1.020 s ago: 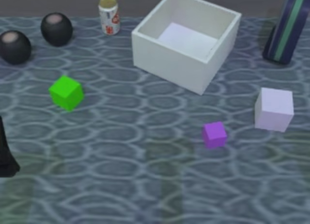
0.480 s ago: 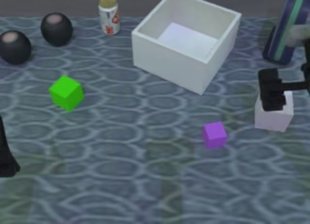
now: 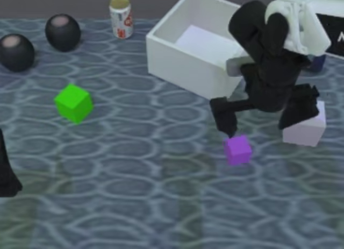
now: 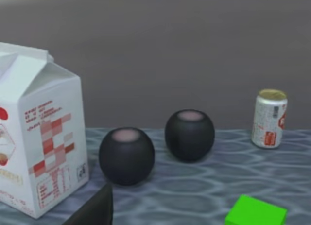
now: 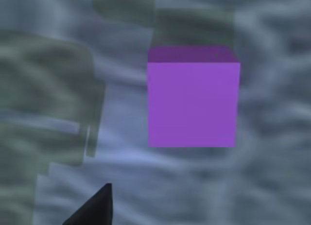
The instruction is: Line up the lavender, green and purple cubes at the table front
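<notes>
Cubes: three (purple cube point(image 3: 237, 150) beneath right end effector point(image 3: 228, 125)).

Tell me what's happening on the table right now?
The right gripper hangs just above the purple cube, not holding it. The lavender cube sits on the table's right, partly hidden behind that arm, and the green cube sits far left, so nothing is lined up at the front yet. The left arm is parked at the left edge.
</notes>
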You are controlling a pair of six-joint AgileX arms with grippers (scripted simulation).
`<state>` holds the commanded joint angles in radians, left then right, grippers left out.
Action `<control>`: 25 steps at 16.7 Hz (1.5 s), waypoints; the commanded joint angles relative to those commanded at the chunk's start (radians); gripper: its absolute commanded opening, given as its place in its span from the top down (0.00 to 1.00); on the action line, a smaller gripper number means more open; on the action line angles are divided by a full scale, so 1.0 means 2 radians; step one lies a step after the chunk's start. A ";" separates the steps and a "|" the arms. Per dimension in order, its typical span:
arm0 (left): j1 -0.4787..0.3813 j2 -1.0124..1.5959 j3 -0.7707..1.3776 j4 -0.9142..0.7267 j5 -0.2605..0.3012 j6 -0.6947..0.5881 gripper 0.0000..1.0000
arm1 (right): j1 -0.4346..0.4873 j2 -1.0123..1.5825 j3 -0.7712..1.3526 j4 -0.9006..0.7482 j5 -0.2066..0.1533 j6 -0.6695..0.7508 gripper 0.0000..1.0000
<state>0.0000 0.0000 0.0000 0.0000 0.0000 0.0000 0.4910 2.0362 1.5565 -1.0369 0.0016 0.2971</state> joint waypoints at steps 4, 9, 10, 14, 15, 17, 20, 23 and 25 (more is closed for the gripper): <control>0.000 0.000 0.000 0.000 0.000 0.000 0.00 | 0.017 0.059 0.062 -0.029 0.000 0.010 0.00; 0.000 0.000 0.000 0.000 0.000 0.000 0.00 | 0.015 0.061 0.065 -0.030 0.000 0.011 0.00; 0.000 0.000 0.000 0.000 0.000 0.000 0.00 | 0.016 0.062 0.064 -0.028 0.000 0.011 0.00; 0.000 0.000 0.000 0.000 0.000 0.000 0.00 | 0.017 0.087 0.033 0.026 0.001 0.011 0.00; 0.000 0.000 0.000 0.000 0.000 0.000 0.00 | 0.018 0.096 0.022 0.048 0.001 0.011 0.00; 0.000 0.000 0.000 0.000 0.000 0.000 0.00 | 0.018 0.113 0.001 0.089 0.001 0.012 0.00; 0.000 0.000 0.000 0.000 0.000 0.000 0.00 | 0.019 0.128 -0.015 0.116 0.001 0.013 0.00; 0.000 0.000 0.000 0.000 0.000 0.000 0.00 | 0.019 0.129 -0.015 0.116 0.001 0.013 0.00; 0.000 0.000 0.000 0.000 0.000 0.000 0.00 | 0.019 0.129 -0.015 0.116 0.001 0.013 0.15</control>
<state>0.0000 0.0000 0.0000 0.0000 0.0000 0.0000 0.5284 2.2933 1.5269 -0.8044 0.0040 0.3224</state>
